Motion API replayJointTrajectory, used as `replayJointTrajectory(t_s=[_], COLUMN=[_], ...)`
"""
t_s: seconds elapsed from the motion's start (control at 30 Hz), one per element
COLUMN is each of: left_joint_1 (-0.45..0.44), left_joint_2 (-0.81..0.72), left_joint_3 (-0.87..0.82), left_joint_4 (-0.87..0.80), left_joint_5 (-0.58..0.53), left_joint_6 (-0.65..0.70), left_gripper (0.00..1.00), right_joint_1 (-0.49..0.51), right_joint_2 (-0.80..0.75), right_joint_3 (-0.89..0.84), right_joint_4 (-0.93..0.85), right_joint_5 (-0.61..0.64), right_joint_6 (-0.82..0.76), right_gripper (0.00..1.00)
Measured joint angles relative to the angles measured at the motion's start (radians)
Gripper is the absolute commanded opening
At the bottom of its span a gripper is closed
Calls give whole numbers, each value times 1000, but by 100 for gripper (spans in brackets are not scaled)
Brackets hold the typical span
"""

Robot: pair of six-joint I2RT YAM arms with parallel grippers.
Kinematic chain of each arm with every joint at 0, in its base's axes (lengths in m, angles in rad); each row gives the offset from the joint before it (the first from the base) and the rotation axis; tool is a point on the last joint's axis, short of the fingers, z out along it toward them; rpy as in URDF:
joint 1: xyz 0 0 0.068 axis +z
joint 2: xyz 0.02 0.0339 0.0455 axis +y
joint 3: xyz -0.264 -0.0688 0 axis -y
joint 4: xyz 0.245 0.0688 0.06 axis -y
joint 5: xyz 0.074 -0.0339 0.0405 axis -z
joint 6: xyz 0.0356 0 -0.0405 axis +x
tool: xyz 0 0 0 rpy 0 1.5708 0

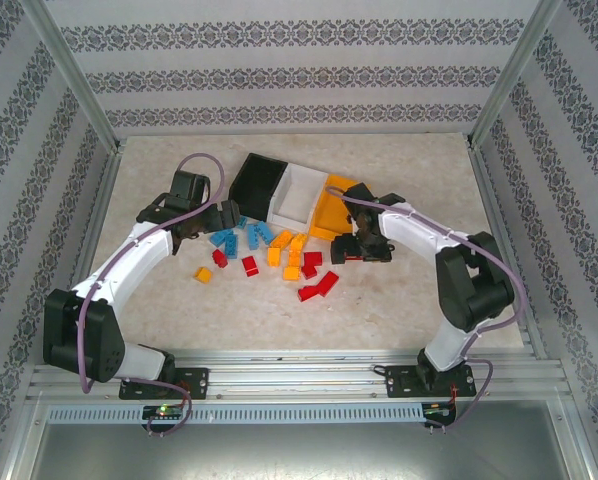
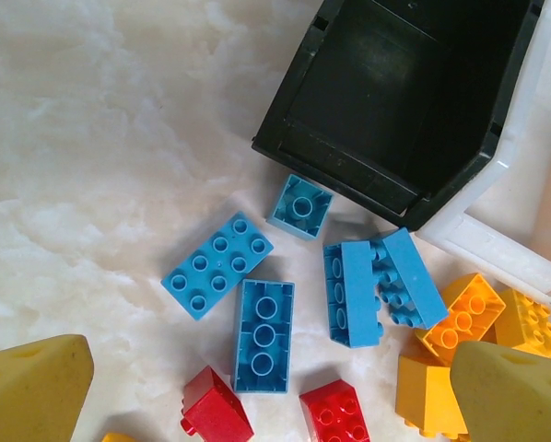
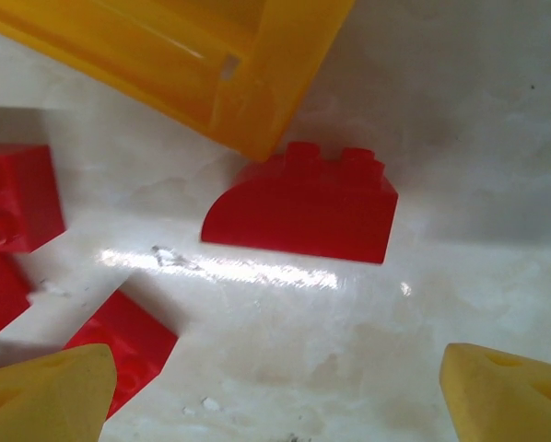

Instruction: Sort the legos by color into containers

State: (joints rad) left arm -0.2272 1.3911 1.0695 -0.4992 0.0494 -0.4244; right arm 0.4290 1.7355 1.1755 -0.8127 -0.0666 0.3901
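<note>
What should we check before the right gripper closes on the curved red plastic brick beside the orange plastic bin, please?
1. Right gripper jaws open: ok.
2. Curved red plastic brick between the fingertips: not ok, it lies ahead of them.
3. Brick clear of orange plastic bin: cannot tell, they overlap in view.
4. Other red bricks clear of the fingertips: not ok, one sits beside a fingertip.
5. Left gripper apart from right arm: ok, open over light blue bricks.

Black plastic bin (image 1: 257, 182), white plastic bin (image 1: 299, 195) and orange plastic bin (image 1: 334, 205) stand left to right toward the worktop's (image 1: 409, 300) far edge. Small plastic bricks (image 1: 276, 252) lie scattered just before them.
</note>
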Motion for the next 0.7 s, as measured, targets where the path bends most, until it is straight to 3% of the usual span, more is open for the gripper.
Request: replayJointTrajectory(t_s=[0.4, 0.7], left_joint_1=[0, 0], left_joint_2=[-34, -34], left_joint_3=[0, 0], left_joint_4=[-40, -51], left_joint_5=[-1, -1], left_joint_6=[13, 13], left_gripper=[100, 100], right_joint_1=[1, 1], right_joint_2=[90, 117], right_joint_3=[21, 41], right_joint_4=[55, 82], right_joint_5=[79, 98], right_joint_6=[7, 7], right_gripper=[68, 69])
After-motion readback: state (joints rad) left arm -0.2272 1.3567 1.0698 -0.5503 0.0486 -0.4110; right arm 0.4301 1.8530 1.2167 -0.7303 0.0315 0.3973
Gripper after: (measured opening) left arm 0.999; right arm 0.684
